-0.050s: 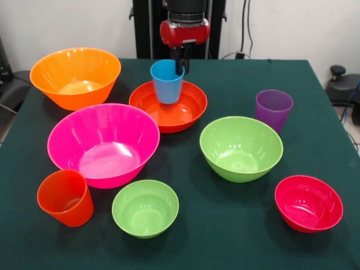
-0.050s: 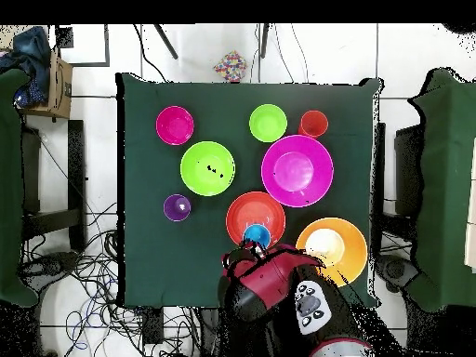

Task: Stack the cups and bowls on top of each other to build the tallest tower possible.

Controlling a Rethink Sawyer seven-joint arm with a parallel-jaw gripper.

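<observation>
Farthest from me sit the small orange plastic cup (image 1: 65,198), small lime green bowl (image 1: 145,207) and small crimson bowl (image 1: 309,203), all loose. Closer in, my gripper (image 1: 180,64) is pinched on the rim of the blue plastic tumbler (image 1: 167,81), which is inside the shallow red-orange bowl (image 1: 168,106). I judge these light, stiff, glossy and slippery; rim grips suit them.

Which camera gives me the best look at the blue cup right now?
The front view: the blue cup shows nearly whole, held upright in the red-orange bowl, with the claw at its rim. Overhead, the gripper covers one edge of it, leaving most of its round blue top clear.
</observation>
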